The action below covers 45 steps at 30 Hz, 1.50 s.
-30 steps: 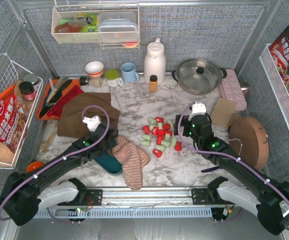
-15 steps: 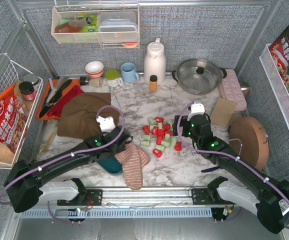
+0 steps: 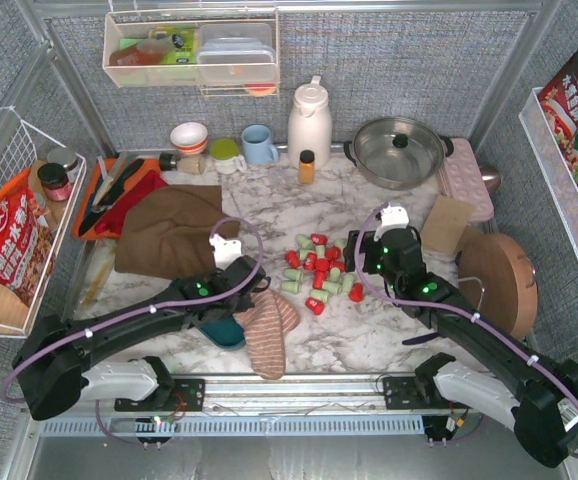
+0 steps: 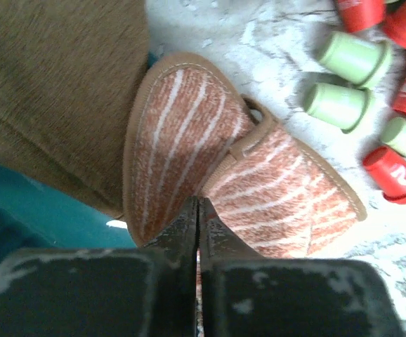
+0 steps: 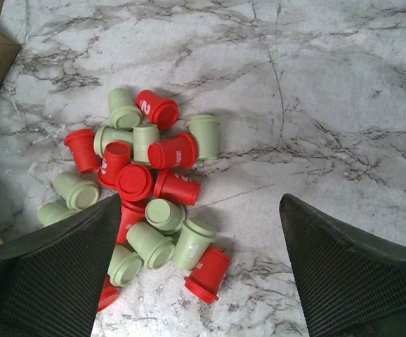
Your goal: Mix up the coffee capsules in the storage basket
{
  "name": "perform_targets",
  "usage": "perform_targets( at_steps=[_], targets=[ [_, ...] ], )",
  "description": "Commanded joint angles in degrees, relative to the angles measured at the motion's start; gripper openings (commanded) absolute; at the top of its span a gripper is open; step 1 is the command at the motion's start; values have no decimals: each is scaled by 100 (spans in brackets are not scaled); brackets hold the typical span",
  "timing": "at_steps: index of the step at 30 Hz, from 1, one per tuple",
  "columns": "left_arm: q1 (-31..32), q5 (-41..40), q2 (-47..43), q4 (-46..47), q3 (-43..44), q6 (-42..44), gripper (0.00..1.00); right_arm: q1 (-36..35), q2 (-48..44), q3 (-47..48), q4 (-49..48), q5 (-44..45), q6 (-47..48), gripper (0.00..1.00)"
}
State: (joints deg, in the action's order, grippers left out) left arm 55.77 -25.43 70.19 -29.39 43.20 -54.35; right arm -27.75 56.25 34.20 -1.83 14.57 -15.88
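The coffee capsules (image 3: 319, 265), red and pale green, lie in a loose heap on the marble top, outside the storage basket (image 3: 219, 328). That dark teal basket shows only in part under a striped orange cloth (image 3: 269, 335) and my left arm. In the left wrist view the left gripper (image 4: 198, 203) has its jaws pressed together on a raised fold of the striped cloth (image 4: 189, 140), with the basket (image 4: 20, 210) at left and capsules (image 4: 343, 105) at upper right. My right gripper (image 5: 199, 200) hangs wide open just above the right side of the capsule heap (image 5: 147, 182), holding nothing.
A brown cloth (image 3: 164, 235) lies behind the basket. Along the back stand a white jug (image 3: 309, 120), a steel pot (image 3: 399, 150), a small orange bottle (image 3: 307, 165) with a black cap and a blue mug (image 3: 259, 145). A round wooden board (image 3: 499, 280) lies at right.
My left arm has reached right and forward over the striped cloth, and its jaws have closed on a fold of it. The right arm and the capsules have stayed put.
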Motion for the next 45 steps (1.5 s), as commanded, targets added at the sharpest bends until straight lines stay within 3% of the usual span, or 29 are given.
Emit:
perform_targets(
  at_steps=[1,10,22,27,31,38,45],
  targets=[
    [4,345,-152,647,124,565,0,-16,-68,48,-176,-342,88,99],
    [5,115,-662,840,1253,1661,0,-209,-335,-103,-1074,-2078,398,98],
    [4,392,-802,2335,1516,2534,0,-941,56,177,-1896,-3693,935,93],
    [4,554,-831,2625,1698,2698,0,-1303,647,534,-2148,-3644,1245,92],
    [6,713,-831,2738,1736,2744,0,-1395,1138,800,-2547,-3400,1308,86],
    [4,870,-924,2940,1591,2703,0,-1461,1684,1037,-2818,-3095,1229,71],
    [5,793,-1194,3222,1279,2775,0,-1474,1643,1023,-2639,-3085,1227,51]
  ],
)
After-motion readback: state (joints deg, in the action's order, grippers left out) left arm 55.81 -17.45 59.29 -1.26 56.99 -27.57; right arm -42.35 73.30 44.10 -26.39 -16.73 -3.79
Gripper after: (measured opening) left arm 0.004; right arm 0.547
